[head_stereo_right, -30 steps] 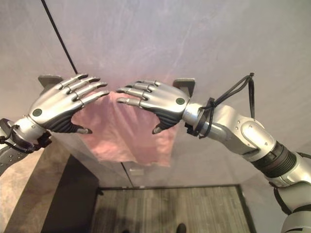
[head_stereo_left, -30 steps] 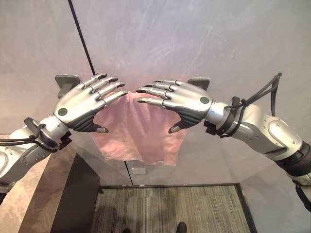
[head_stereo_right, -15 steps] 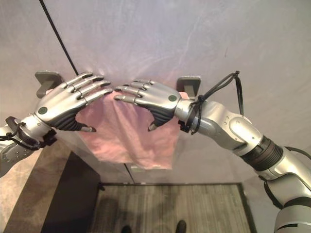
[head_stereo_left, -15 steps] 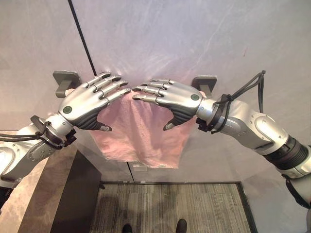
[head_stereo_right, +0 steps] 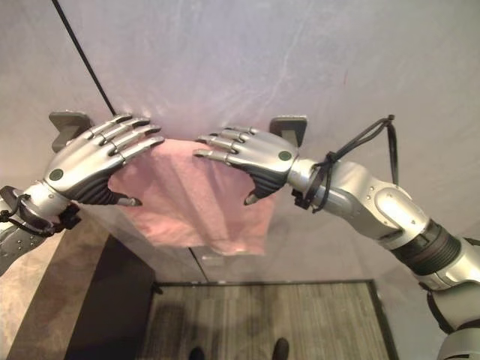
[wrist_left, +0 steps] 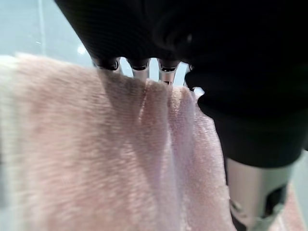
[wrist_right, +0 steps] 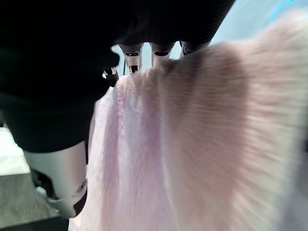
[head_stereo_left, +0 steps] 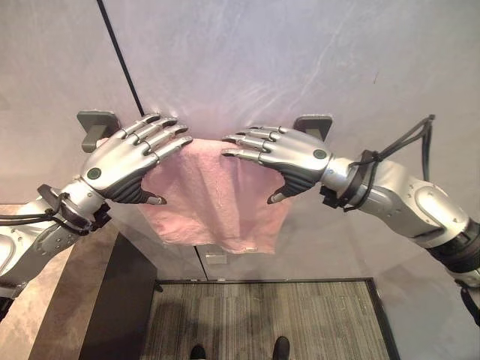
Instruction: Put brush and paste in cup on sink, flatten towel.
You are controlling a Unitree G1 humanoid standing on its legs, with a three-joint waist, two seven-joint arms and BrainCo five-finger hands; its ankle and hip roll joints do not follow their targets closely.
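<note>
A pink towel [head_stereo_left: 214, 195] is hanging against a pale grey wall [head_stereo_left: 300, 52], draped over a rail whose two grey brackets are sticking out at either end: one bracket [head_stereo_left: 96, 124] just beyond the towel's left edge and the other bracket [head_stereo_left: 313, 124] just beyond its right edge. The towel is falling in soft folds, with its lower edge ending above a small white plate [head_stereo_left: 215, 259] fixed on the wall below it.

The left hand [head_stereo_left: 127, 161] is reaching in at the towel's upper left corner, its fingers [head_stereo_left: 161, 135] lying nearly straight and spread a little, with the tips resting at the towel's top edge; the thumb is pointing down in front of the cloth, apart from the fingers, so the hand is not clamping anything. In the left wrist view the towel [wrist_left: 96, 154] is lying just under that hand's fingers [wrist_left: 139, 67], which are stretching over its top edge.

The right hand [head_stereo_left: 292, 157] is mirroring it at the towel's upper right, fingers [head_stereo_left: 251, 142] extended and slightly bent along the top edge, thumb hanging loose below, nothing pinched. In the right wrist view the towel [wrist_right: 192, 144] is bunching into ridges beneath the fingers [wrist_right: 132, 55].

The two hands' fingertips are pointing toward each other above the towel's middle, a gap lying between them.

Below the towel, a striped grey floor [head_stereo_left: 262, 322] is showing, with a dark cabinet [head_stereo_left: 120, 300] standing down to the towel's lower left.
</note>
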